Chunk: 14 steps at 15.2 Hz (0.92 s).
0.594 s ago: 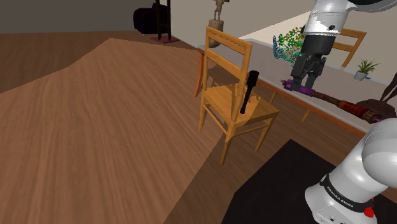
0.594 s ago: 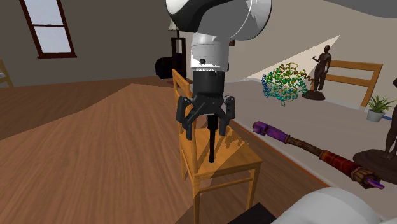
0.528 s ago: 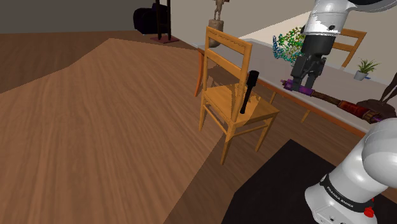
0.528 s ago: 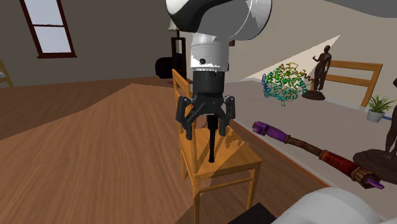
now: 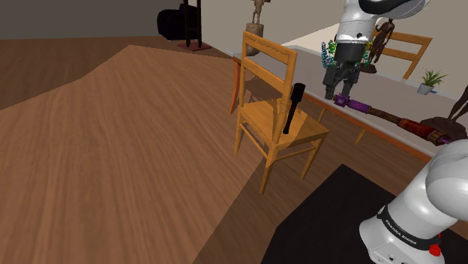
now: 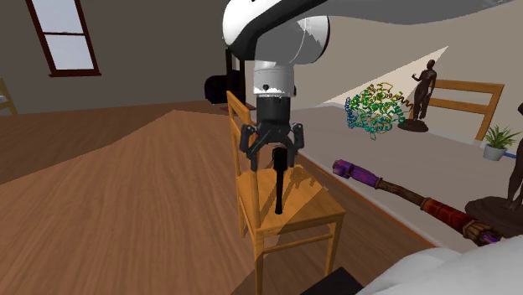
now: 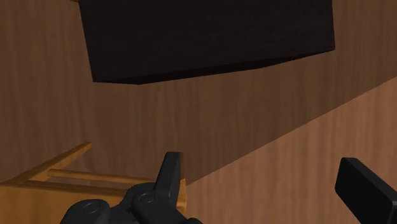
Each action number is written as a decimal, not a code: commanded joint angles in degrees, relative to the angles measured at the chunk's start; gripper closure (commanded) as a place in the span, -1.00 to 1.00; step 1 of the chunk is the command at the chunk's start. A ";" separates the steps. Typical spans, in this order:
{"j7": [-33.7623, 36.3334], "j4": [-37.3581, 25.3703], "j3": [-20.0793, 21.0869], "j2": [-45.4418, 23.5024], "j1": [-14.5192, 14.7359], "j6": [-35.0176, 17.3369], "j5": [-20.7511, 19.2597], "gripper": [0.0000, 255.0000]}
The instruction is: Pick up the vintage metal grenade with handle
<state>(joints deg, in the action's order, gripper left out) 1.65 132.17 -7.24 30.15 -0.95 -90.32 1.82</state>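
The grenade (image 5: 291,109) is a black stick with a long handle, standing tilted on the seat of a wooden chair (image 5: 274,120) with its head up near the backrest. My gripper (image 5: 339,84) hangs open, higher than the grenade and off to the shoulder view's right, near the table's edge. Seen from the second exterior view, the open gripper (image 6: 273,155) lines up just above the grenade (image 6: 278,189). In the wrist view the two fingers (image 7: 170,178) stand wide apart with nothing between them, over wooden floor and part of the chair (image 7: 60,175).
A long table (image 5: 390,127) behind the chair carries a purple staff (image 6: 394,189), a molecule model (image 6: 373,109), statuettes and a small plant (image 5: 431,79). A second chair (image 6: 465,100) stands behind it. A black mat (image 5: 330,217) lies by the stand.
The gripper has moved toward the shoulder view's left and a little up, closer to the chair, staying open. The grenade has not moved.
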 commanded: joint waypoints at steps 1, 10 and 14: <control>-1.21 -3.38 -1.12 -4.93 -0.36 -1.09 -0.70 -1.00; -6.15 -19.76 -5.13 -25.31 -2.14 -3.17 -1.57 -1.00; -8.30 -29.02 -6.47 -34.68 -3.36 -2.42 -1.02 -1.00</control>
<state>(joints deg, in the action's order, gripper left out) -6.27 106.70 -13.48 -1.51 -4.09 -93.51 0.48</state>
